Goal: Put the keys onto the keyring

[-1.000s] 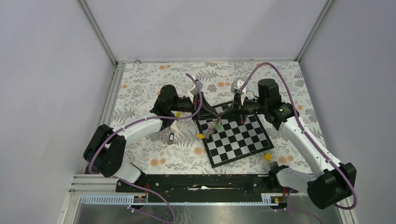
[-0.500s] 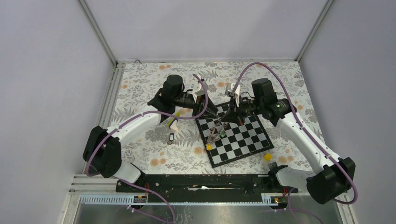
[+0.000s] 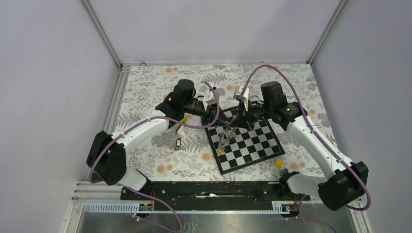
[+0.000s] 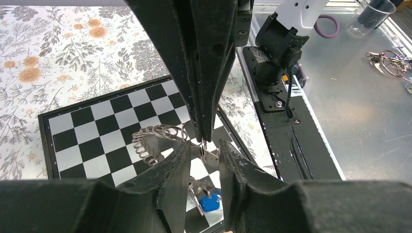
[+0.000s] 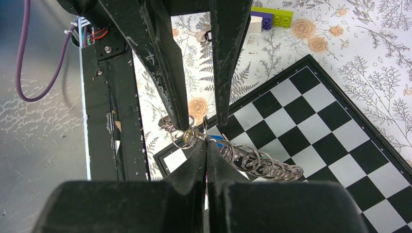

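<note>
- The right gripper [image 5: 206, 145] is clamped shut on a strand of the keyring [image 5: 257, 162], and the ridged coil trails off to one side of the pinch.
- The left gripper [image 4: 204, 153] is open. Its two fingers stand either side of the pinched spot with a gap on each side, and they grip nothing.
- The two grippers meet tip to tip above the rear left part of the chessboard [image 3: 252, 145], close to its left edge.
- The keyring hangs there over the squares. A blue key [image 4: 210, 202] dangles below it and a yellow key [image 3: 221, 151] is at the low end of the bunch. Whether that end touches the board cannot be told.
- A black key [image 3: 178, 143] lies alone on the floral counter [image 3: 145, 87], left of the board and well apart from the ring.
- A lime-and-white wedge [image 3: 180, 128] lies just behind the black key, under the left arm.
- A yellow block [image 3: 278, 163] sits just off the board's near right corner.
- Open counter runs left of the board to the side rail [image 3: 116, 97], behind it to the back wall, and right of it under the right arm.
- A second ago the bunch hung past the board's left edge, with the yellow key over the counter. Now it hangs over the squares.
- The left wrist has since shifted right, and the right wrist left.
</note>
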### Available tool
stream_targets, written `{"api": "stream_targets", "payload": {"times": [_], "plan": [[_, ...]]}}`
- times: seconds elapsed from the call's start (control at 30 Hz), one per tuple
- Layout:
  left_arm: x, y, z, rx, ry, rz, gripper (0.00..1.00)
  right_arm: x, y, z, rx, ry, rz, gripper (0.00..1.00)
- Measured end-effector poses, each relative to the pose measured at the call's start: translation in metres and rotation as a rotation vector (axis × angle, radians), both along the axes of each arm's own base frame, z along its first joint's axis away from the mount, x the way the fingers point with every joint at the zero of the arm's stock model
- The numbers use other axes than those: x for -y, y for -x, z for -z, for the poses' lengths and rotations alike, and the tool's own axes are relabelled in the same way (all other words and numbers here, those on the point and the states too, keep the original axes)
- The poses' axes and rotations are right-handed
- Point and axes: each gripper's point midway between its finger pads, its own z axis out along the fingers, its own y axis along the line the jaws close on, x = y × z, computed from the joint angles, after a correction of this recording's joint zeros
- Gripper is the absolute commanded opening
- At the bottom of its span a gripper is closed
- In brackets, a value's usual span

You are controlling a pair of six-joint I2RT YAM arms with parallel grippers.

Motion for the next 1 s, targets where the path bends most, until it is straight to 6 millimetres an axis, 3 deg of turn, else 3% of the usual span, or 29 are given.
{"api": "stream_targets", "payload": {"times": [0.4,0.67,1.0], "plan": [[0.007,0.005,0.010,-0.014,-0.017,0.020,0.16,-0.001,-0.001,-0.001,0.003,-0.003,0.001,0.00],[0.007,0.004,0.010,-0.009,-0.017,0.020,0.30,-0.001,-0.001,0.000,0.004,-0.001,0.003,0.00],[0.006,0.004,0.011,-0.007,-0.021,0.019,0.27,0.001,-0.004,0.001,0.010,0.009,0.015,0.00]]}}
